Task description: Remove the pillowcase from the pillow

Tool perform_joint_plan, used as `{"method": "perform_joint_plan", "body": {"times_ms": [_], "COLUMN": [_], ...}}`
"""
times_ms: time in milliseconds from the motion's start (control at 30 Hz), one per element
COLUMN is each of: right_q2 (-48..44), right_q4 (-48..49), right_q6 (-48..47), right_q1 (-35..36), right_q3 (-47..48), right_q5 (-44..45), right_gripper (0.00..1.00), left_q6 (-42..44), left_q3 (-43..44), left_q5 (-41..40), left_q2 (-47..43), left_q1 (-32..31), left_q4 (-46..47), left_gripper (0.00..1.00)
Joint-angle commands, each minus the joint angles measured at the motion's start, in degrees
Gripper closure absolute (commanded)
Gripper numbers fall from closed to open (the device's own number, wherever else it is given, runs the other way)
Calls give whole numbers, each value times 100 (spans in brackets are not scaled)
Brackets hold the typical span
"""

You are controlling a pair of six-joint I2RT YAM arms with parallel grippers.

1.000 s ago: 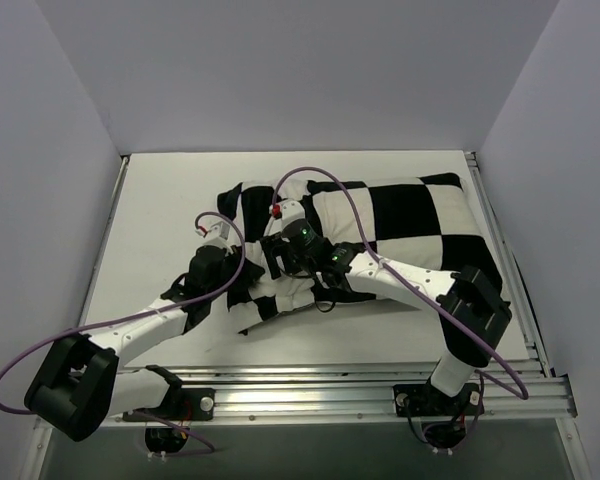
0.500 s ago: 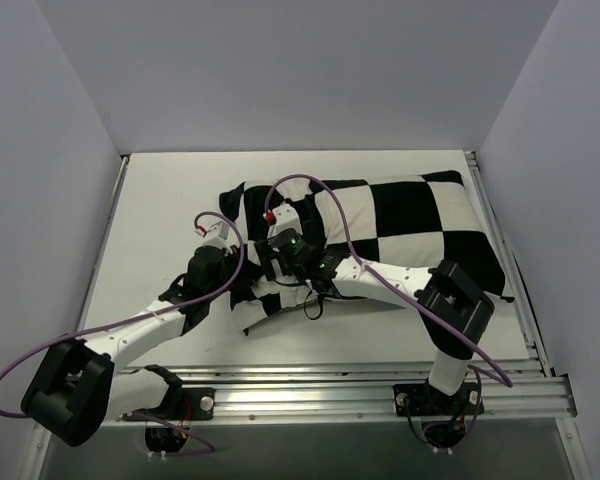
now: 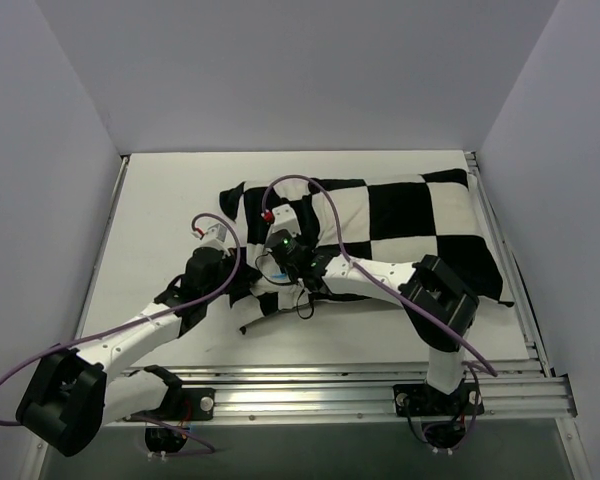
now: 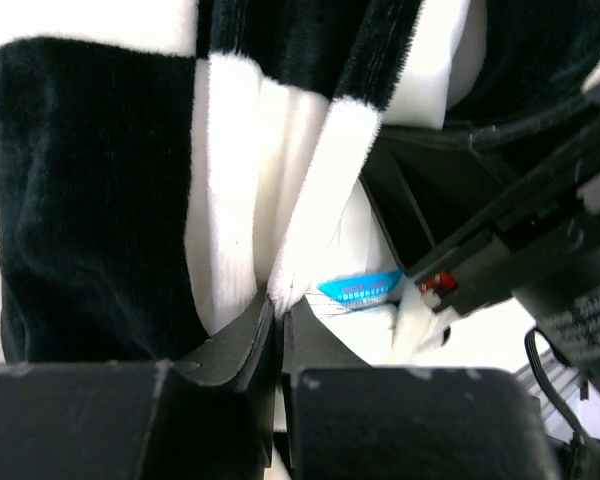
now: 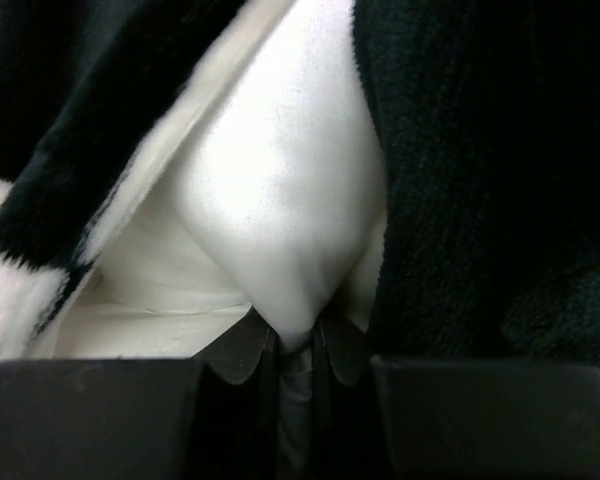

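The black-and-white checkered pillowcase (image 3: 410,220) lies across the white table, bunched at its left end. My left gripper (image 3: 230,285) is shut on a white edge of the pillowcase (image 4: 230,180) at that end, and the fabric rises from between its fingertips (image 4: 242,340). Beside it a small blue tag (image 4: 360,290) shows on plain white cloth. My right gripper (image 3: 268,268) reaches into the opening. It is shut on a pinched fold of the smooth white pillow (image 5: 280,200), with black plush pillowcase (image 5: 480,150) around it. In the top view the pillow is mostly hidden inside the case.
The white table (image 3: 160,200) is boxed in by grey walls on three sides. A metal rail (image 3: 310,385) runs along the near edge. Purple cables (image 3: 300,182) loop over both arms. The right gripper's black body (image 4: 500,230) crowds the left wrist view.
The right arm has slid left into the case's opening, and its jaws closed on the white pillow fabric. The left gripper has kept its grip and place.
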Motion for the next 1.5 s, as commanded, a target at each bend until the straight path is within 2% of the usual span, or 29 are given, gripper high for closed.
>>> {"method": "perform_joint_plan", "body": {"times_ms": [0, 200, 367, 467, 600, 800, 967, 1267, 1400, 1467], "right_q2": [75, -866, -1069, -1157, -1350, -1571, -1702, -2001, -2186, -2326], "right_q4": [-1183, -752, -559, -427, -496, -681, -672, -936, -910, -962], "right_q6": [229, 791, 1239, 1467, 1538, 1609, 1749, 1829, 1750, 1654], "right_q1": [-603, -1358, -1955, -2185, -2273, -2879, -3205, -3468, -3364, -3057], "right_q3": [-356, -251, 48, 197, 391, 469, 549, 751, 646, 471], "right_q5": [18, -791, -1527, -2273, -2775, -2892, -3454, -4279, -5007, -5150], "right_gripper": [100, 100, 100, 100, 100, 100, 100, 100, 100, 100], "left_q6": [27, -26, -219, -263, -421, -413, -474, -861, -1010, -1045], "left_q3": [336, 592, 618, 513, 311, 232, 30, -339, -375, -296], "left_q5": [226, 428, 481, 262, -116, -222, -660, -1285, -1294, -1373], "left_q2": [-313, -744, -972, -947, -955, -1183, -1342, -1052, -640, -297], "left_q1": [-33, -243, -647, -832, -815, -815, -815, -648, -648, -648], "left_q4": [-651, -1406, -1574, -1714, -1856, -1969, -2321, -1830, -866, -416], "left_gripper": [98, 98, 98, 98, 98, 98, 98, 97, 97, 97]}}
